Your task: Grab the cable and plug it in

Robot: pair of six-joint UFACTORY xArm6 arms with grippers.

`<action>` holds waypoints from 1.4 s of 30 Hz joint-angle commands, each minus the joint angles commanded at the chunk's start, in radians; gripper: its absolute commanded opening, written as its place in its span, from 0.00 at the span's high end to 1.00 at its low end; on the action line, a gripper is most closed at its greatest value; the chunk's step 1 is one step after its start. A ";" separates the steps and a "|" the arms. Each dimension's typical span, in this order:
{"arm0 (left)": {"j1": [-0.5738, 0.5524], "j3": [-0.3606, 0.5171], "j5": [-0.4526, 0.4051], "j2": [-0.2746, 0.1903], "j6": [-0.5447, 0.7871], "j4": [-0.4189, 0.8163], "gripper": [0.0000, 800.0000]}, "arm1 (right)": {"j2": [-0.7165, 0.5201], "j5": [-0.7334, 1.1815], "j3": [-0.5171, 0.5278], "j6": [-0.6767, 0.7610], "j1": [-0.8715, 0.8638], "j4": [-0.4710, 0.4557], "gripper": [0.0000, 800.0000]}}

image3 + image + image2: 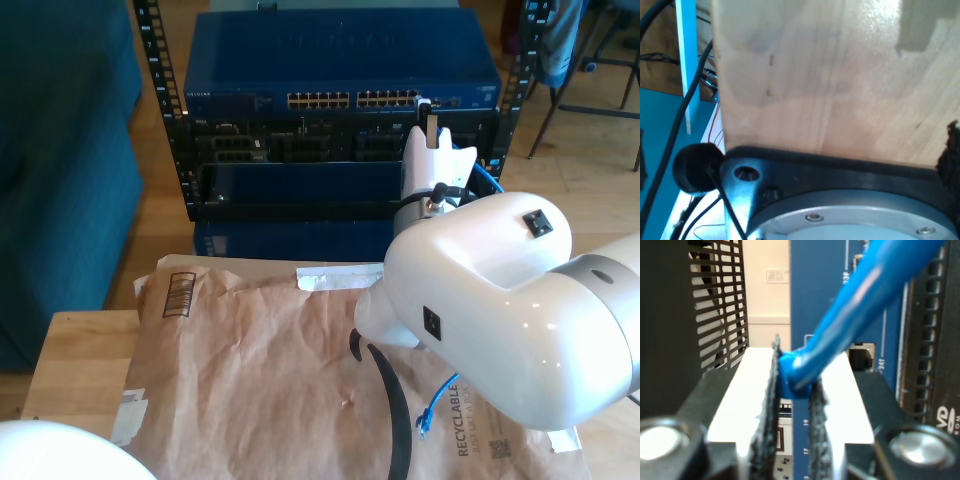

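My second tool [794, 390] pinches the cable [860, 305] near a port seemingly marked "24T".

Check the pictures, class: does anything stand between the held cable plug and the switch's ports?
Nothing visible does. My second gripper is shut on the cable at its plug end, right before the blue switch and its ports. The gap itself is hidden.

"RECYCLABLE" printed on the brown paper mailer [250, 370], numbers 17 and 19 on the blue panel [807, 290]
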 joint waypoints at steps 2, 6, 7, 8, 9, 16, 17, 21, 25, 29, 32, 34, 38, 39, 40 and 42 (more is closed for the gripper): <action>0.000 0.000 0.000 0.000 0.000 0.000 0.00 | 0.014 0.000 -0.018 0.000 0.000 0.000 1.00; 0.000 0.000 0.000 0.000 0.000 0.000 0.00 | 0.023 0.000 -0.032 0.000 -0.003 -0.011 1.00; 0.000 0.000 0.000 0.000 0.002 0.000 0.00 | 0.023 0.000 -0.032 0.000 -0.003 -0.012 1.00; 0.000 0.000 0.000 0.000 0.000 0.000 0.00 | 0.023 0.000 -0.031 0.000 -0.003 -0.012 1.00; 0.000 0.000 0.000 0.000 0.002 0.000 0.00 | 0.023 0.000 -0.031 0.000 -0.003 -0.012 1.00; 0.000 0.000 0.000 0.000 0.000 0.000 0.00 | 0.029 0.000 -0.043 0.000 -0.003 -0.012 1.00; 0.000 0.000 0.000 0.000 0.000 0.000 0.00 | 0.031 0.000 -0.043 0.000 -0.003 -0.012 1.00; 0.000 0.000 0.000 0.000 0.000 0.000 0.00 | 0.031 0.000 -0.043 0.000 -0.003 -0.012 1.00; 0.000 0.000 0.000 0.000 0.000 0.000 0.00 | 0.035 0.000 -0.044 0.000 -0.003 -0.012 1.00; 0.000 0.000 0.000 0.000 0.000 0.000 0.00 | 0.035 0.000 -0.051 0.000 -0.003 -0.012 1.00; 0.000 0.000 0.000 0.000 0.000 0.000 0.00 | 0.035 0.000 -0.052 0.000 -0.003 -0.012 1.00; 0.000 0.000 0.000 0.000 0.000 0.000 0.00 | 0.035 0.000 -0.051 0.000 -0.003 -0.012 1.00; 0.000 0.000 0.000 0.000 0.000 0.000 0.00 | 0.043 0.000 -0.052 0.000 -0.003 -0.011 1.00; 0.000 0.000 0.000 0.000 0.002 0.000 0.00 | 0.043 0.000 -0.055 0.000 -0.003 -0.012 1.00; 0.000 0.000 0.000 0.000 0.000 0.000 0.00 | 0.048 0.000 -0.060 0.000 -0.003 -0.012 1.00; 0.000 0.000 0.000 0.000 0.000 0.000 0.00 | 0.054 0.000 -0.066 0.000 -0.005 -0.011 1.00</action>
